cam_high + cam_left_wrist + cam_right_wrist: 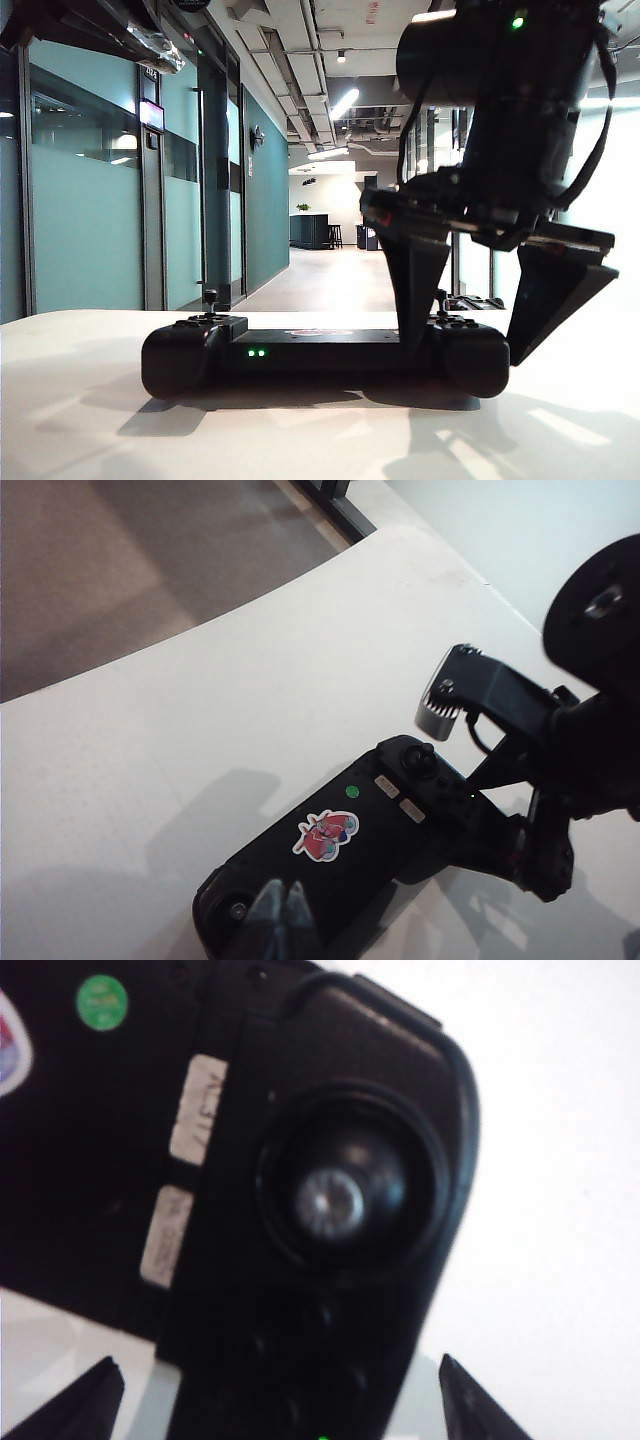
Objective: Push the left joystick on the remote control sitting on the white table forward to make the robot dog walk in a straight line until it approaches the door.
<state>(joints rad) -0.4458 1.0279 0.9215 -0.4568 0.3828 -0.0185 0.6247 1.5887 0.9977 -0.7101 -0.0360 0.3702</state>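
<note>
Spread wide around the right end of the remote control (325, 358) on the white bench (80, 420), the right hand (480, 300) is poised where a mistaken nudge could move the right thumbstick (335, 1200), while the left hand (282, 918), apparently pinched shut, hangs high above the bench, well clear of the left joystick (211, 299).

Matte black remote control (325, 358), smooth white table (90, 430)
</note>
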